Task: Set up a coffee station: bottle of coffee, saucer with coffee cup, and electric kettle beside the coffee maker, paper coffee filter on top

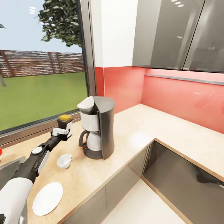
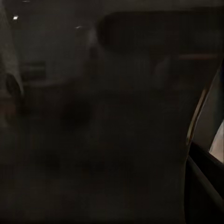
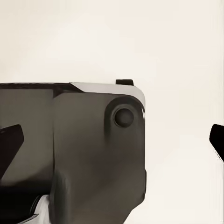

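left pincer (image 1: 63, 130) pinching coffee bottle (image 1: 65, 122) over surface (image 1: 133, 130), left of coffee maker (image 1: 97, 130), cup (image 1: 64, 161) and saucer (image 1: 47, 198) apart, right pincer probably spread

Colours, kitchen corner w/ coffee gear

Coffee maker (image 1: 97, 127): dark grey shell, white top & body, black handle, red spot at base. Coffee bottle (image 1: 64, 122): dark w/ yellow cap. Left gripper (image 1: 63, 130): white on black arm w/ grey-white joints. Coffee cup (image 1: 64, 161) & saucer (image 1: 47, 198): plain white. Countertop (image 1: 140, 130): pale beige, faint speckle. Backsplash (image 1: 174, 93): coral red. Wall cabinets (image 1: 174, 34): glossy grey; base cabinets (image 1: 183, 174) dark grey. Window (image 1: 40, 62): green lawn, brown fence, blue sky. Left wrist view near black. Right wrist view: cream ground, dark grey-brown block.
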Available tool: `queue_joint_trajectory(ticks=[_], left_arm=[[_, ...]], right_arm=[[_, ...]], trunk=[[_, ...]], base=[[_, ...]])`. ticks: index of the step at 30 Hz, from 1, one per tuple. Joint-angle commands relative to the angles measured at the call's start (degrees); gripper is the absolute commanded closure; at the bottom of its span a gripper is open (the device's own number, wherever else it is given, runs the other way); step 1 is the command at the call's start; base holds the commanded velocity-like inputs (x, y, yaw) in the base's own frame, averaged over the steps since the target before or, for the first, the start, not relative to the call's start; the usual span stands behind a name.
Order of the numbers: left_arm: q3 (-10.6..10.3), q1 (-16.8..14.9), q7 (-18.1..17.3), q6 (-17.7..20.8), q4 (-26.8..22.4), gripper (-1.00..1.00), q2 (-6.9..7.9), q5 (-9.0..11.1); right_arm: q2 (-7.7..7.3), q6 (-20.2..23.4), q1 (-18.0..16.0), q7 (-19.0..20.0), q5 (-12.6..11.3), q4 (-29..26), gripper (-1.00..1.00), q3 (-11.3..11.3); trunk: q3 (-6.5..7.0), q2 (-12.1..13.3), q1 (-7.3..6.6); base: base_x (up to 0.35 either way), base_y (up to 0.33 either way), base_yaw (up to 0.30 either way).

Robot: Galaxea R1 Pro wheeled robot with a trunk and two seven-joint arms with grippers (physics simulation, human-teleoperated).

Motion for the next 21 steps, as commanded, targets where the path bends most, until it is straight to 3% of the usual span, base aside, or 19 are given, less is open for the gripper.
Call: queue_joint_trajectory(ticks=[1,8,15,21], left_arm=[[0.12,-0.06,-0.38,-0.01,0.13,1.0,0.01,0.3],[0.58,0.91,-0.17,-0.64,2.42,1.0,0.33,0.27],[0.91,2.28,-0.15,-1.19,7.52,1.0,1.04,0.21],[0.9,3.26,-0.54,-2.22,9.38,1.0,0.59,0.94]], right_arm=[[0.02,-0.17,-0.05,-0.2,0.06,0.05,-1.0,0.03],[0.09,-0.17,-0.05,-0.2,0.07,0.05,-1.0,0.03],[0.03,-0.24,-0.05,-0.2,0.09,0.05,-1.0,0.09],[0.25,-0.26,-0.05,-0.2,0.03,0.04,-1.0,-0.06]], trunk=[[-0.12,-0.12,0.05],[-0.12,-0.12,0.05],[-0.12,-0.12,0.05],[-0.12,-0.12,0.05]], base=[[0.179,-0.17,0.049],[0.048,-0.048,0.146],[0.001,-0.001,0.009],[0.0,0.0,0.0]])
